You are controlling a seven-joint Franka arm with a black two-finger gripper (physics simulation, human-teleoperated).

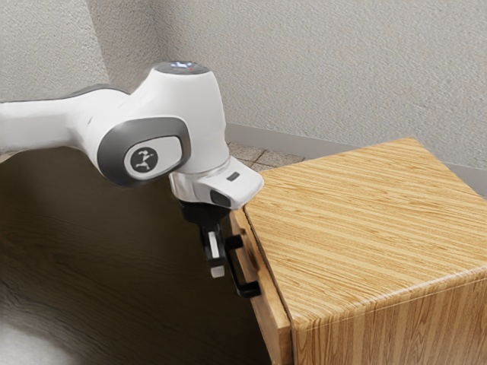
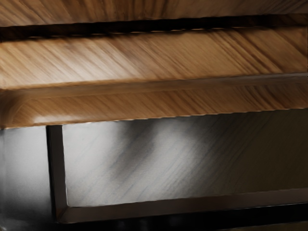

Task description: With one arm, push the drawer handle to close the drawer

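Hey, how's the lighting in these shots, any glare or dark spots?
Exterior view: the cabinet top is evenly lit, the floor at the lower left has a pale glare, and the area under the arm is dark. Wrist view: a bright sheen inside the handle, a black gap above the drawer front.

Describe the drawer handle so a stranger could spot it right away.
Find the wooden cabinet beside the white robot arm. On the side toward the arm is the drawer front, and on it the handle: a black, squared-off bracket. Unlike the black gripper beside it, it is mounted on the wood.
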